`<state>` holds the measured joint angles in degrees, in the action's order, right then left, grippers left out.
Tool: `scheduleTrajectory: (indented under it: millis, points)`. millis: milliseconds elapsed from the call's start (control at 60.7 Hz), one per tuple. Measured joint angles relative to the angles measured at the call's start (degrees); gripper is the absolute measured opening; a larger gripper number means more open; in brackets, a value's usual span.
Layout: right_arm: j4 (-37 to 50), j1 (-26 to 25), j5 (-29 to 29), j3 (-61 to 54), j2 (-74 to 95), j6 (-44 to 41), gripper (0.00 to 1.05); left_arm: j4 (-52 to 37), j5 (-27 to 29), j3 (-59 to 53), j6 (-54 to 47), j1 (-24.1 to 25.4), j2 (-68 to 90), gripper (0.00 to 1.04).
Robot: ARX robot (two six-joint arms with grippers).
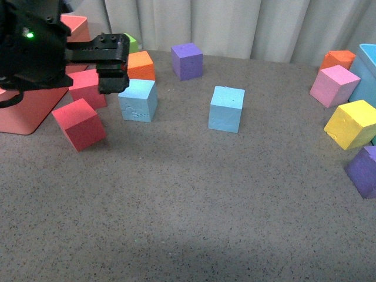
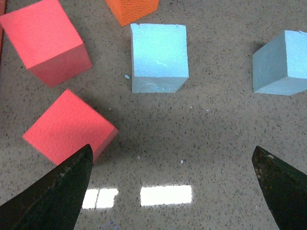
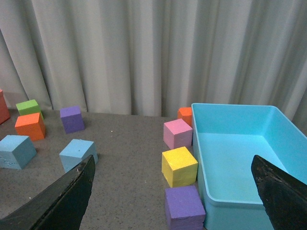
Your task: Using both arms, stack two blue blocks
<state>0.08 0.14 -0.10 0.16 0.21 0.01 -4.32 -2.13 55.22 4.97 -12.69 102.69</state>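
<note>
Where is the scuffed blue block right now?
The scuffed blue block sits left of centre in the front view, right in front of the orange cube, with the other blue block to its right.

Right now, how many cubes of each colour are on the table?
Blue cubes: 2
Red cubes: 2
Orange cubes: 2
Purple cubes: 2
Green cube: 1
Pink cube: 1
Yellow cube: 1
Total: 11 cubes

In front of me a red cube (image 1: 79, 124) at middle left, orange cube (image 1: 141, 66) and purple cube (image 1: 187, 60) at upper centre, pink cube (image 1: 334, 86) and yellow cube (image 1: 352, 124) at right, grey curtain (image 1: 235, 23) along the top
</note>
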Motion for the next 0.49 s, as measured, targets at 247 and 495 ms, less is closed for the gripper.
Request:
scheduleTrajectory:
  millis: [247,495]
  points:
    - [0.0,0.0,0.0,0.0,0.0,0.0,0.95,10.75,3.43,19.67,-0.76,-1.86,14.36,0.98]
    - [0.0,0.0,0.0,0.0,0.0,0.0,0.95,14.91,4.31,30.27,0.11,-2.71,22.01,0.98]
